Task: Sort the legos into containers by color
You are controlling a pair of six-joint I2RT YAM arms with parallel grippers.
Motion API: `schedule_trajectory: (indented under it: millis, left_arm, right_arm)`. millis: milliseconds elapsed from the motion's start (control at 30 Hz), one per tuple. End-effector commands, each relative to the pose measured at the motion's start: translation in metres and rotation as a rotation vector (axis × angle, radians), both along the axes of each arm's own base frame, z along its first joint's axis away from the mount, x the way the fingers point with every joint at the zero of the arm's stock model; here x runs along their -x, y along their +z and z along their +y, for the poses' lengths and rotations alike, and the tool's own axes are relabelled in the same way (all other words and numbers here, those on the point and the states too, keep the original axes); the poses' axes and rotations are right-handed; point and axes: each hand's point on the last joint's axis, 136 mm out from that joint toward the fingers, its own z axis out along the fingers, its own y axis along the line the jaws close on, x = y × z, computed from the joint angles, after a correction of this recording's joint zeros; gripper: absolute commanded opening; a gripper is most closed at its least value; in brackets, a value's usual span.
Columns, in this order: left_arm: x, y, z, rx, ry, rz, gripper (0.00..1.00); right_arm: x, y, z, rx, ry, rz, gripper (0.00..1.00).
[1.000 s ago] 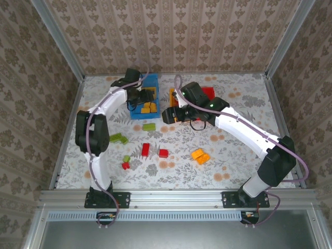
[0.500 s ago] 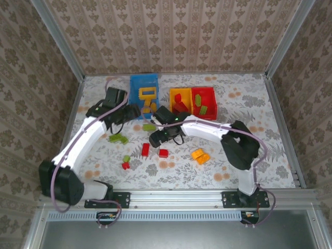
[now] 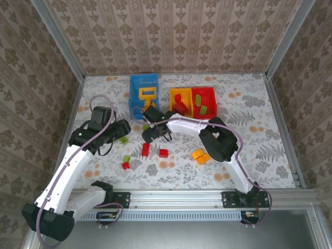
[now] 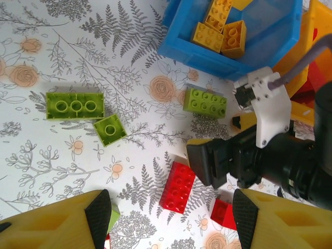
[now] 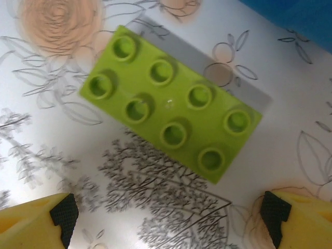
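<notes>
Lime-green, the eight-stud brick (image 5: 174, 104) lies flat on the table (image 3: 249, 140), just at six o'clock of the blue bin (image 4: 218, 57). We see the right gripper (image 5: 166, 223) hanging over it, jaws spread wide and empty, clear of the brick. We judge this pick to be the step in hand; the grasp is not yet made.

Sorting looks well under way. The blue bin, at twelve o'clock on the table, holds yellow bricks (image 4: 220, 33) and the yellow frame (image 3: 147, 93). The yellow bin (image 3: 173, 96) at its three o'clock holds red pieces, and the red bin (image 3: 213, 104), next along, holds green ones.

Around the centre and toward nine o'clock we count what is left:
- a long green brick (image 4: 74, 105) with a small green one (image 4: 109, 128) just beside it
- two red bricks (image 4: 178, 187)
- a small green-and-red pair (image 3: 126, 162)
- orange bricks (image 3: 200, 155) toward five o'clock

The left gripper (image 4: 171, 223) hovers near the long green brick, jaws apart, carrying nothing.

With roughly eight or nine pieces loose, we put the job somewhat past halfway.
</notes>
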Motion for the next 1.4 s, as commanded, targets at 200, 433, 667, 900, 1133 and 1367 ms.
schedule_trajectory:
  millis: [200, 433, 667, 900, 1133, 1367]
  left_arm:
    - [0.023, -0.003, 0.014, -0.031, 0.002, 0.042, 0.66]
    - [0.028, -0.004, 0.017, -0.023, 0.001, 0.05, 0.66]
    - [0.026, -0.007, 0.016, -0.012, 0.002, 0.049, 0.66]
    - [0.023, -0.012, 0.014, 0.002, 0.013, 0.05, 0.66]
    - [0.026, -0.012, 0.015, 0.005, 0.017, 0.049, 0.65]
    - [0.031, -0.011, 0.019, -0.005, 0.019, 0.053, 0.65]
  right_arm:
    - [-0.03, -0.011, 0.006, 0.012, -0.002, -0.023, 0.95]
    - [-0.014, -0.008, 0.032, -0.033, 0.172, 0.004, 0.94]
    - [0.011, 0.001, 0.04, -0.075, 0.248, 0.067, 0.84]
    - [0.026, 0.015, 0.037, -0.086, 0.229, 0.06, 0.73]
    - [0.007, 0.006, 0.035, -0.025, 0.188, 0.012, 0.74]
    - [-0.005, -0.005, 0.037, 0.018, 0.183, 0.006, 0.79]
